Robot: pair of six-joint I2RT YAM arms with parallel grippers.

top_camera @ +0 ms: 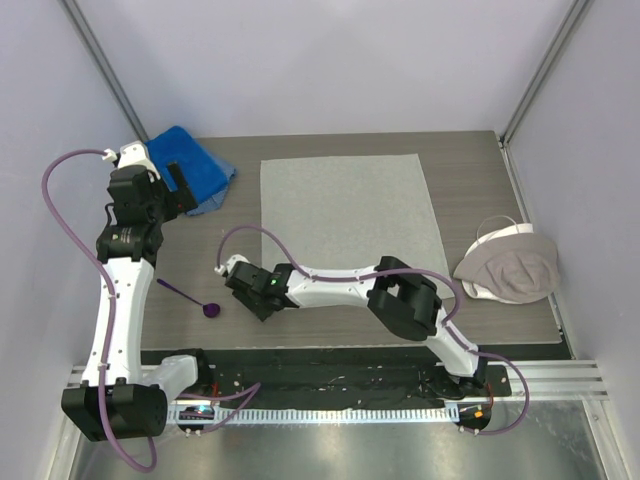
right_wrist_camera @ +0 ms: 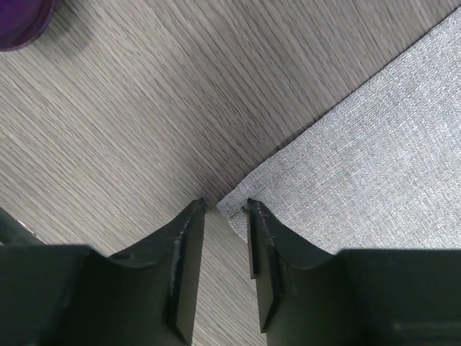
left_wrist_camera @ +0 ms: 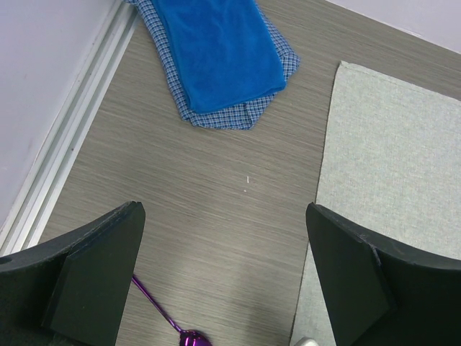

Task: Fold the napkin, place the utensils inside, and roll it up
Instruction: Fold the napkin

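Observation:
The light grey napkin lies flat in the middle of the table. My right gripper is low at its near left corner. In the right wrist view the fingers stand a narrow gap apart, and the corner of the napkin sits right between their tips, against the right one. The purple spoon lies on the table left of that gripper; its head shows at the top left of the right wrist view. My left gripper hangs wide open and empty above bare table, behind the spoon and near the blue towel.
A bright blue towel lies on a checked cloth at the back left, by the wall. A beige-grey cloth with a white edge sits at the right edge of the table.

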